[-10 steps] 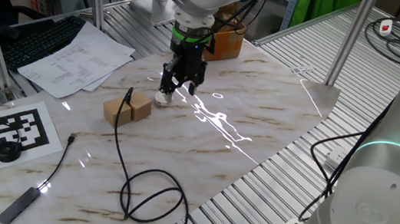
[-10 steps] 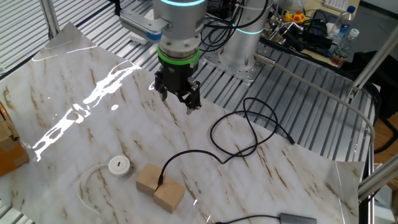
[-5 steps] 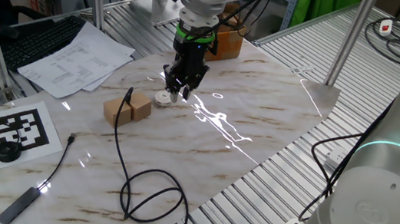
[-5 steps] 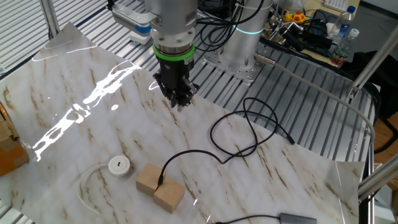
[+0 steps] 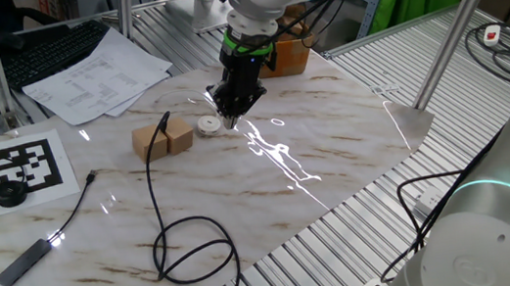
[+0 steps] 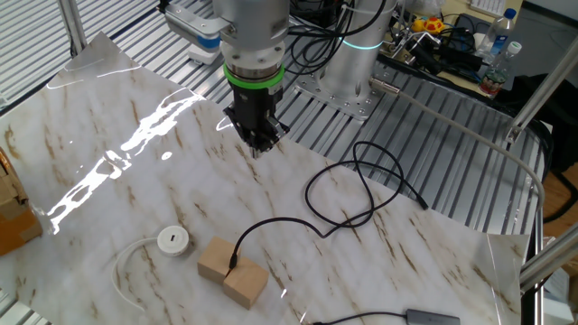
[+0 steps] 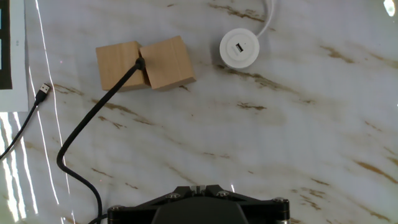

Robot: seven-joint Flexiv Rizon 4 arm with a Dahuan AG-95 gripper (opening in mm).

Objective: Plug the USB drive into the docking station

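The USB drive's black plug tip [image 7: 140, 63] is wedged between two tan blocks, and its long black cable loops off to the table's edge [image 5: 190, 250]. It also shows in the other fixed view [image 6: 233, 263]. The docking station [image 7: 239, 48] is a small white disc with a slot on top and a white cord, lying next to the blocks [image 5: 207, 125] [image 6: 172, 240]. My gripper [image 5: 231, 116] [image 6: 258, 151] [image 7: 199, 186] hangs above the marble table, a little away from the disc. Its jaws are together and hold nothing.
Two tan wooden blocks [image 5: 162, 138] stand side by side. A dark flat stick [image 5: 22, 263] lies on a thinner cable with a loose plug [image 7: 43, 91]. A black puck [image 5: 11, 194] sits on a marker sheet [image 5: 26, 165]. Papers [image 5: 98, 75] and an orange box [image 5: 288, 55] are behind.
The jaws were open a second ago and are now shut. The hand has turned a little and shifted slightly. Blocks, disc and cables have not moved.
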